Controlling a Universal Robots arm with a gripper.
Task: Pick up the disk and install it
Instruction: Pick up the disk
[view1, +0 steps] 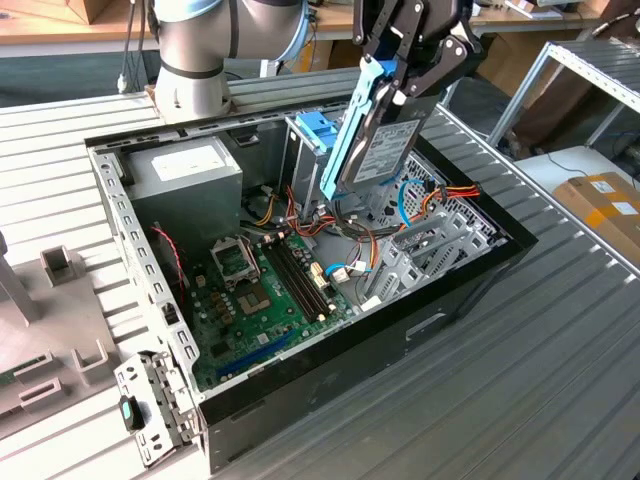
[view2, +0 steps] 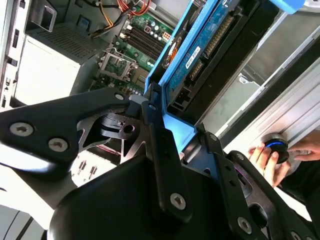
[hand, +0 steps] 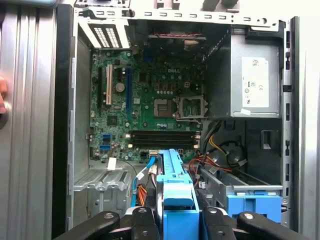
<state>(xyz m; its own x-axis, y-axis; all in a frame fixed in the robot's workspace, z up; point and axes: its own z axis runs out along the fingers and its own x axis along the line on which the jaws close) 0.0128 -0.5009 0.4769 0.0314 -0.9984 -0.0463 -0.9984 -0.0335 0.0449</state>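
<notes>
The disk (view1: 378, 140), a grey drive in a light-blue carrier frame, hangs edge-up and tilted above the open computer case (view1: 128, 232). My gripper (view1: 392, 72) is shut on its upper end. Its lower end hovers over the cables, just to the exterior view's right of the metal drive cage with the blue latch (view1: 311, 130). In the second wrist view, the black fingers (view2: 156, 131) clamp the blue frame of the disk (view2: 200, 55). In the first wrist view the disk (hand: 175, 182) points down into the case beside the cage (hand: 252, 204), with my gripper (hand: 175, 221) on it.
Inside the case lie the green motherboard (view1: 262, 290), a grey power supply (view1: 190, 172) and loose coloured cables (view1: 420, 200). A person's hand (view2: 265, 156) rests on a knob beside the case. A detached metal bracket (view1: 150, 405) lies at the front corner; a cardboard box (view1: 605, 205) stands off the table.
</notes>
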